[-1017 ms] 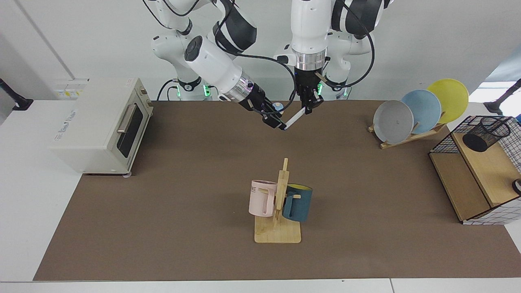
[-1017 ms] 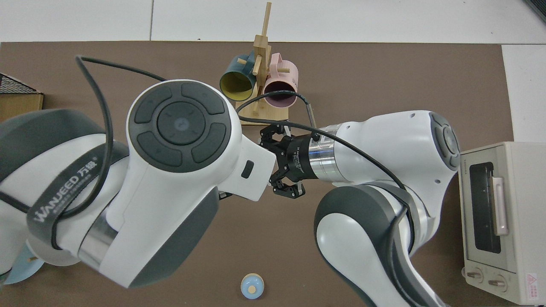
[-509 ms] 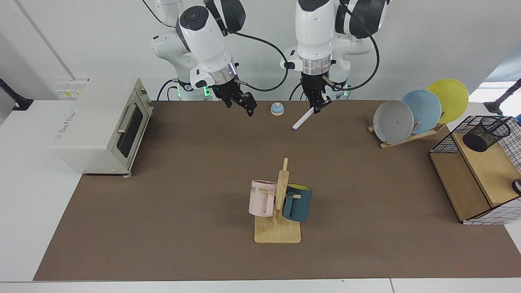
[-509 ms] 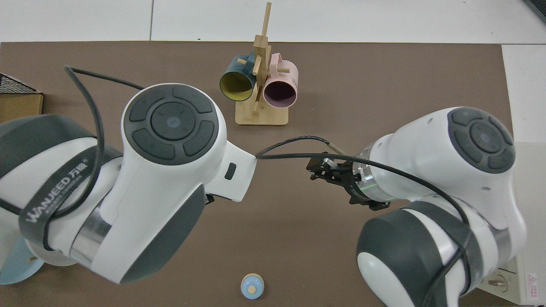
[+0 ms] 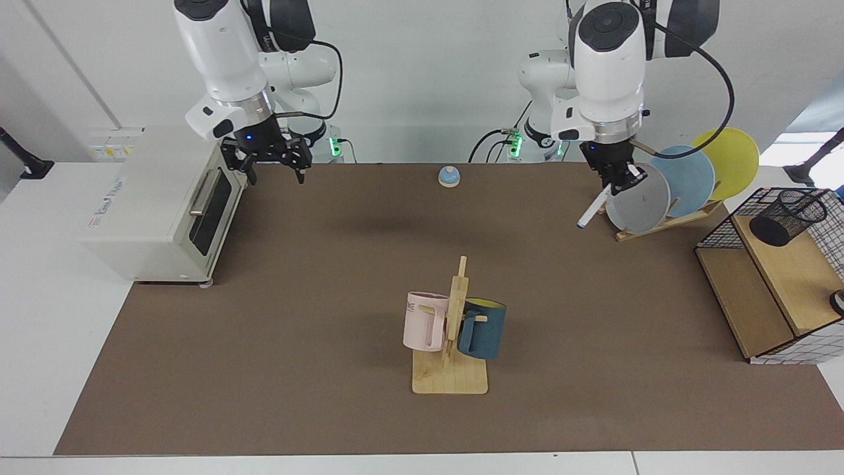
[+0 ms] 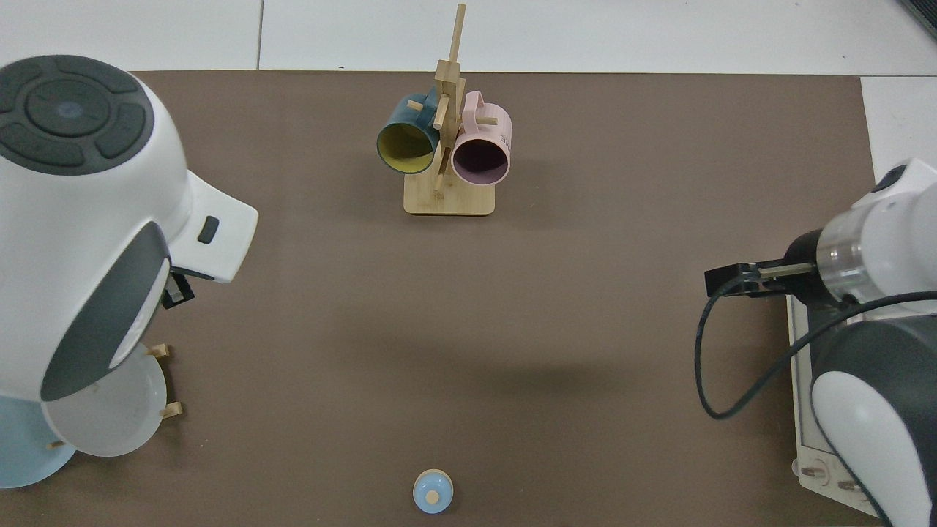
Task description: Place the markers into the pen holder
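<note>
Black mesh pen holder (image 5: 789, 216) on shelf, left hand (image 5: 618, 179) gripping marker (image 5: 593, 208)

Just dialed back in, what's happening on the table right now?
The left gripper holds the marker tilted in the air in front of the grey plate on the plate rack. The pen holder sits on the shelf in the wire basket with no marker in it yet. The right gripper is open and empty beside the toaster oven, still moving.

Plain white wall (image 5: 422, 72), white table (image 5: 53, 316) under brown mat (image 5: 316, 277), bright daylight at one edge
</note>
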Action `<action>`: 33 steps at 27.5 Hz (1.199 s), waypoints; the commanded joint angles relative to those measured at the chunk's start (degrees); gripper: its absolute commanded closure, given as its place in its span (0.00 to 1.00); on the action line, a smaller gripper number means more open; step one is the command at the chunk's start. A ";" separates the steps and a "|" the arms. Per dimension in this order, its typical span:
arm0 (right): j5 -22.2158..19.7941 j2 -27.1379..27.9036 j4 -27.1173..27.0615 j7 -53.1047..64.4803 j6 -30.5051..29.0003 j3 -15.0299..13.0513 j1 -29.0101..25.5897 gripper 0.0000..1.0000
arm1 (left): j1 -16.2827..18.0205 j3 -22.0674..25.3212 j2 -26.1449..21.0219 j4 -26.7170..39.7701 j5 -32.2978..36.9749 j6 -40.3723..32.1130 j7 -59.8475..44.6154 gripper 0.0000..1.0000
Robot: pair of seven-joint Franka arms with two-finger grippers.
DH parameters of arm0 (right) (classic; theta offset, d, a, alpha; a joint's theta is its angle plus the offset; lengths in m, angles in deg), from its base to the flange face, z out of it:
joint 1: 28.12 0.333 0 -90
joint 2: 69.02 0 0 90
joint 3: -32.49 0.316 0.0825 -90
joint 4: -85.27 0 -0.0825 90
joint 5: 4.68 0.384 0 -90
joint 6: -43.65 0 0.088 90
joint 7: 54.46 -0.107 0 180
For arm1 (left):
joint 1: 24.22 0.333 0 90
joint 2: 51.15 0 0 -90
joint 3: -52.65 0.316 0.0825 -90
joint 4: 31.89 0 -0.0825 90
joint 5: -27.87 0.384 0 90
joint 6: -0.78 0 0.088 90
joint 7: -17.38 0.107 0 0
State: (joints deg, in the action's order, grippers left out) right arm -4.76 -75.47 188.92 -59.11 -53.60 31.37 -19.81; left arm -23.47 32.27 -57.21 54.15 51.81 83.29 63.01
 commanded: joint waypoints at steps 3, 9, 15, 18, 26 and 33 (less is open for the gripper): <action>-3.62 2.14 -4.14 7.29 -0.41 0.77 -2.51 0.00 | -1.02 7.02 1.14 -1.74 8.82 -0.42 17.18 1.00; 0.77 5.13 -9.09 0.28 1.70 0.68 -5.05 0.00 | -0.23 11.76 0.09 -4.12 13.50 0.72 28.18 1.00; 0.87 4.07 -6.97 -2.46 1.18 0.68 -6.02 0.00 | -0.23 14.84 0.70 -4.21 17.01 4.06 36.09 1.00; 0.69 3.90 -6.71 -2.38 1.44 0.68 -6.81 0.00 | -0.32 16.95 0.70 -4.30 17.19 4.85 39.34 1.00; 0.95 3.99 -6.62 -0.45 0.39 0.68 -7.78 0.00 | -0.32 25.11 0.70 -5.00 15.00 11.70 50.14 1.00; 0.95 4.25 -6.53 1.84 -0.32 0.68 -7.78 0.00 | -0.32 33.20 0.26 -4.91 14.73 17.94 63.69 1.00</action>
State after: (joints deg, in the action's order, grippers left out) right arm -5.02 -71.55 182.54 -59.24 -53.80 31.38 -26.37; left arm -23.23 60.85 -56.85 49.39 67.54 97.70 118.54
